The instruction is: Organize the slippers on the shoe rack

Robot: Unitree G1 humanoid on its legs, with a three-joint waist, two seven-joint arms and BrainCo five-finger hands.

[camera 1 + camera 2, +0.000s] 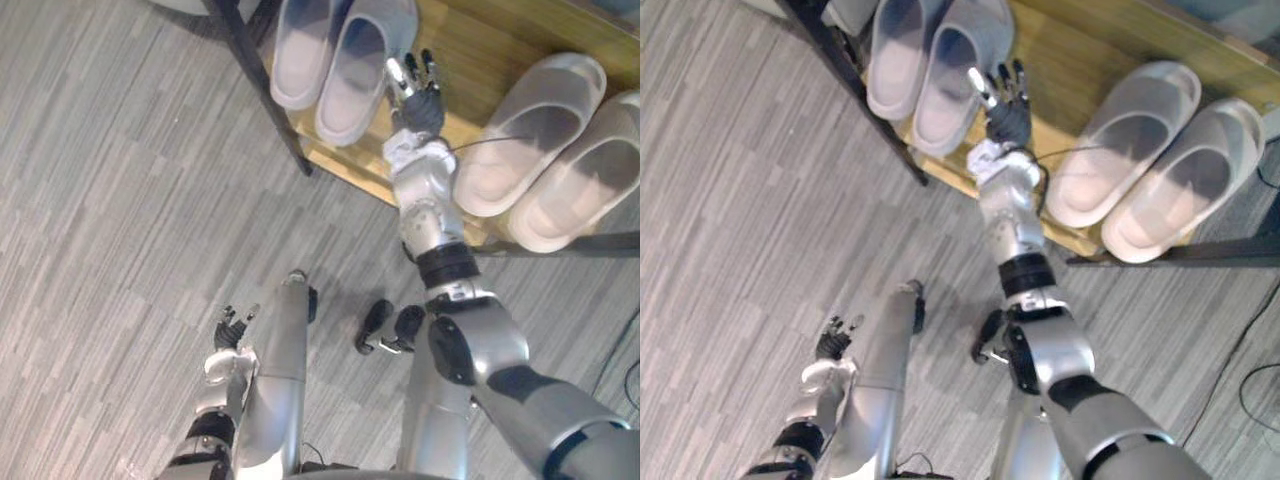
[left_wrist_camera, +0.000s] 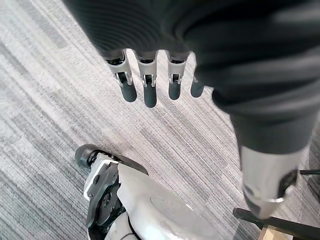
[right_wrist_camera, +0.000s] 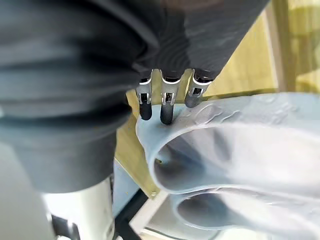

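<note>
left eye view, entry: your right hand [image 1: 418,98], fingers straight and gripping nothing, touches the grey slippers [image 1: 338,62] on the shoe rack [image 1: 480,45], likely to square them beside the beige slippers [image 1: 545,150]. left hand [image 1: 232,328]: slack-fingered, idle, low.

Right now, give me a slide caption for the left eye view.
Right robot hand, fingers straight, at the grey slipper pair on the wooden shoe rack; white pair alongside.

Bright, even indoor light; soft shadows fill the hollows of the pale slippers [image 1: 540,140], and a faint shadow darkens the grey floor [image 1: 120,200] beside the shoe rack [image 1: 470,50]
</note>
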